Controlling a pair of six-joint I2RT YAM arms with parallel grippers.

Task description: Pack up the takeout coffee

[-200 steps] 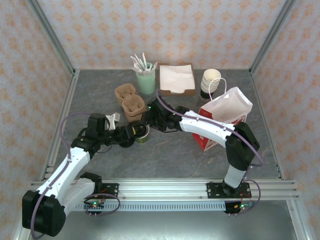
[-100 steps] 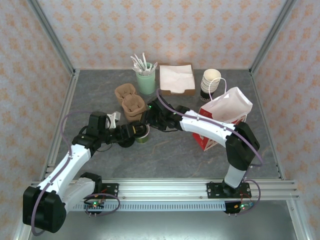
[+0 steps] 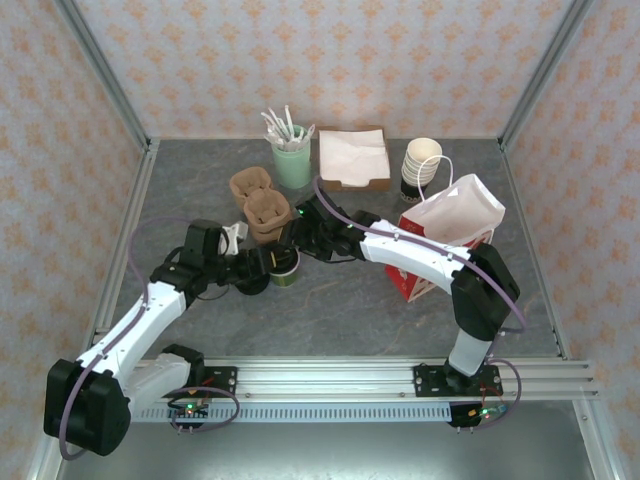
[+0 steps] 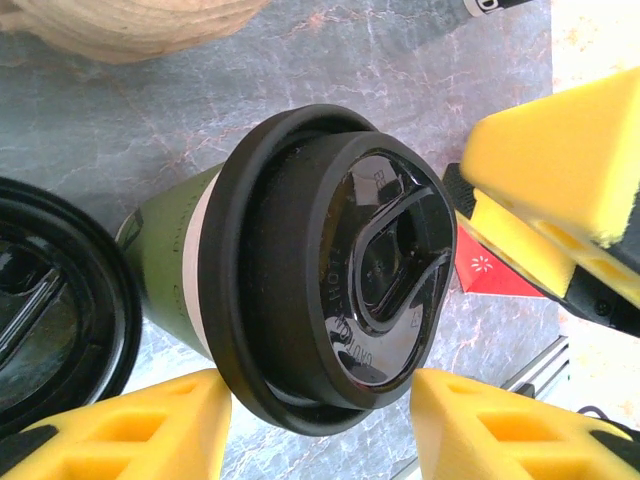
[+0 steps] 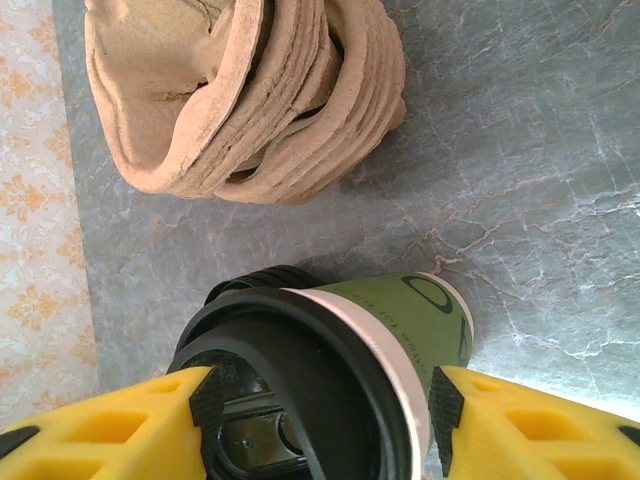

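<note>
Flanking the lidded takeout coffee point(image 5: 400, 310) are left gripper point(image 4: 320, 400) and right gripper point(image 5: 320, 400).

The left arm point(image 3: 130, 335) and the right arm point(image 3: 420, 258) are white shells joined by black joints. A purple cable point(image 3: 135, 250) loops along each. Each black base plate point(image 3: 205, 380) is bolted to a silver rail point(image 3: 330, 378), with small green and red lights at its 6 o'clock. The left tool's fingers point(image 4: 130, 430) are yellow blocks with moulded recesses, and the right tool's fingers point(image 5: 100, 425) are the same. A green light point(image 3: 300, 213) glows on the right wrist.
</note>
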